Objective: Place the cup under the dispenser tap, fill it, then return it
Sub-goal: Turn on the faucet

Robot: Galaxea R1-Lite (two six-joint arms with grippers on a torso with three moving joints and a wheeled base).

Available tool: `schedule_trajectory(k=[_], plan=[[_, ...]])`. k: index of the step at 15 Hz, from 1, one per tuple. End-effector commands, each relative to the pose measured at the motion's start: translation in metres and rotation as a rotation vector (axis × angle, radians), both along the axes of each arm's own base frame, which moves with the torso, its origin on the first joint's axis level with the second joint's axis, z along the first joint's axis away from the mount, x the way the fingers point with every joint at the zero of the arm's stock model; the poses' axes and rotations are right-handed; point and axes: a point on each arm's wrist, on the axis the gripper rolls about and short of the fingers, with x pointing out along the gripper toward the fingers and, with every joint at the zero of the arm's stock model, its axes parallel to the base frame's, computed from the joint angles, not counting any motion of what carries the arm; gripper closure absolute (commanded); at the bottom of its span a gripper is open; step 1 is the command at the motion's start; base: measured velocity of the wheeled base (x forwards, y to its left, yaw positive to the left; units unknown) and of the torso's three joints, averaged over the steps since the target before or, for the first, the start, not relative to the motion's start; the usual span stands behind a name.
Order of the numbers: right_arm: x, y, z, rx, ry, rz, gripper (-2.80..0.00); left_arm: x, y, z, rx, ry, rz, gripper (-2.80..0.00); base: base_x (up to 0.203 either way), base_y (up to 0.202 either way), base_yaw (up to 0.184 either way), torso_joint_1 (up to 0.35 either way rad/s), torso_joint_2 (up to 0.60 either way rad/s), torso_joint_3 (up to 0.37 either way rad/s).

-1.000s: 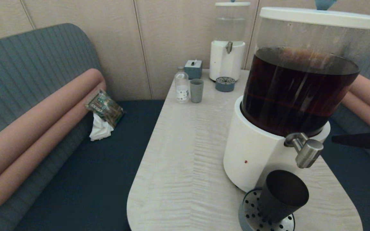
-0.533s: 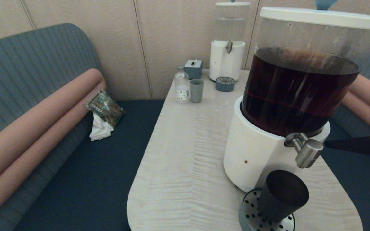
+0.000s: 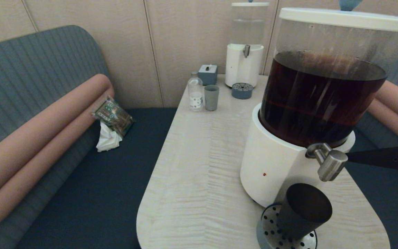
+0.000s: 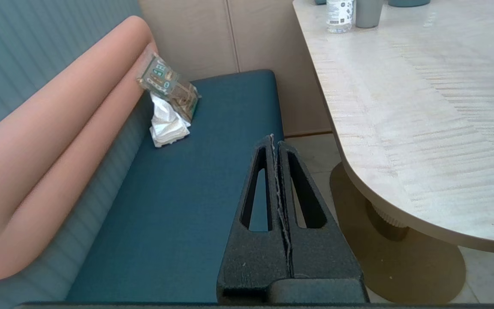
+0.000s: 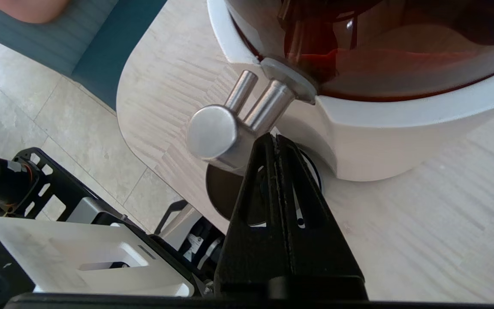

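Note:
The black cup (image 3: 304, 211) stands upright on the perforated drip tray (image 3: 269, 229), directly below the brushed-steel dispenser tap (image 3: 329, 162) of the large dispenser (image 3: 275, 162) holding dark brown drink. My right gripper (image 3: 349, 157) comes in slanting down from the right, shut and empty, its tip at the side of the tap. In the right wrist view the gripper (image 5: 273, 138) touches the tap (image 5: 217, 133) just behind its round cap, with the cup (image 5: 223, 193) partly hidden underneath. My left gripper (image 4: 275, 140) hangs shut over the blue bench, out of the head view.
At the table's far end stand a small white dispenser (image 3: 244, 55), its little drip tray (image 3: 242, 91), a grey-blue cup (image 3: 211, 98), a clear bottle (image 3: 195, 92) and a grey box (image 3: 208, 74). A packet and crumpled tissue (image 3: 111, 124) lie on the bench. The table's rounded front edge (image 3: 143, 214) is close.
My right gripper has slid slightly leftwards, its tip still by the tap. The cup and the left arm have stayed put.

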Motion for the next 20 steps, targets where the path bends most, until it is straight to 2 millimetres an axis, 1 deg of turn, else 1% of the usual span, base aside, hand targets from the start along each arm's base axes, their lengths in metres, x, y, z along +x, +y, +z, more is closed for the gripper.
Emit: schedule_trajectory(k=[1, 3, 11, 16, 20], plan=[[0.003, 0.001, -0.001, 0.000, 0.006, 0.002, 0.00, 0.003, 0.000, -0.011, 0.001, 0.039, 0.000, 0.00, 0.000, 0.000, 0.000, 0.000, 0.00, 0.000], [0.008, 0.002, -0.001, 0.006, -0.019, 0.000, 0.00, 0.003, 0.000, -0.011, 0.001, 0.039, 0.000, 0.00, 0.000, 0.000, 0.000, 0.000, 0.00, 0.000], [0.010, 0.002, 0.000, 0.013, -0.033, 0.006, 0.00, 0.003, 0.000, -0.011, 0.001, 0.039, 0.000, 0.00, 0.000, 0.000, 0.000, 0.000, 0.00, 0.000], [0.018, 0.005, -0.005, 0.018, -0.062, 0.006, 0.00, 0.003, 0.000, -0.011, 0.001, 0.039, 0.000, 0.00, 0.000, 0.000, 0.000, 0.000, 0.00, 0.000], [0.021, 0.005, -0.006, 0.016, -0.053, 0.007, 0.00, 0.003, 0.000, -0.011, 0.001, 0.039, 0.000, 0.00, 0.000, 0.000, 0.000, 0.000, 0.00, 0.000]])
